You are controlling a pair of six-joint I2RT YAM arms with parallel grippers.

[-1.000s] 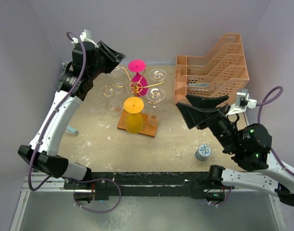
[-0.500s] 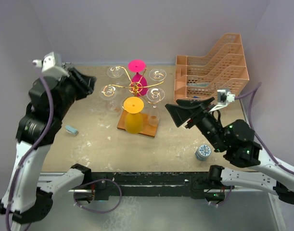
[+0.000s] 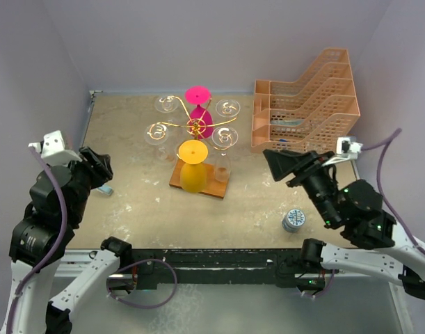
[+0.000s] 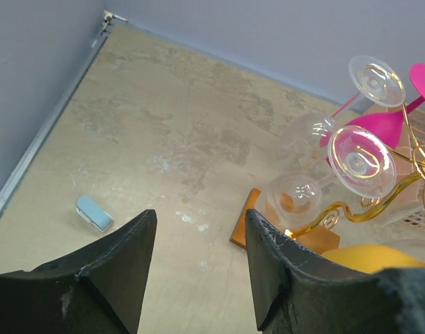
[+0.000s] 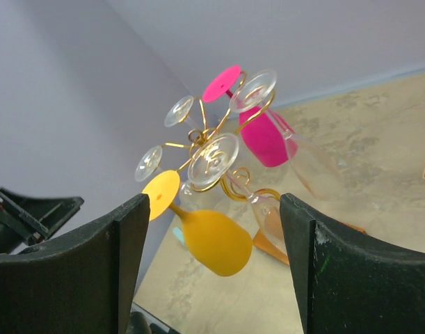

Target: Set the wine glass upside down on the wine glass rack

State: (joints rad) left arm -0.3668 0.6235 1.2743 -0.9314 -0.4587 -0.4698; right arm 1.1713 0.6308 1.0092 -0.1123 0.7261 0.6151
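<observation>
The wine glass rack (image 3: 197, 126) stands on its wooden base (image 3: 213, 186) in the middle of the table (image 3: 139, 205), toward the back, and its curled gold arms carry six glasses, all hung bowl down with their feet on top. A pink wine glass (image 3: 197, 95) hangs at the rear and a yellow wine glass (image 3: 193, 167) at the front, its bowl over the near left part of the base. Four clear wine glasses (image 3: 156, 132) take the side arms, two to the left and two to the right. The peach lattice tray stack (image 3: 306, 101) fills the back right corner, just beside the rack's right-hand glasses. Something bluish lies in one of its lower tiers, too hidden to name. A small round tin (image 3: 293, 220) sits near the front right, and a pale blue piece (image 3: 104, 189) lies near the left wall. Bare table runs wide to the left of the rack and along the front edge. The left gripper (image 3: 99, 167) is held high over the left front of the table, well apart from the rack, its jaws spread with nothing between them. The right gripper (image 3: 273, 165) hangs right of the base, pointing at the rack, its jaws spread wide and holding nothing.
</observation>
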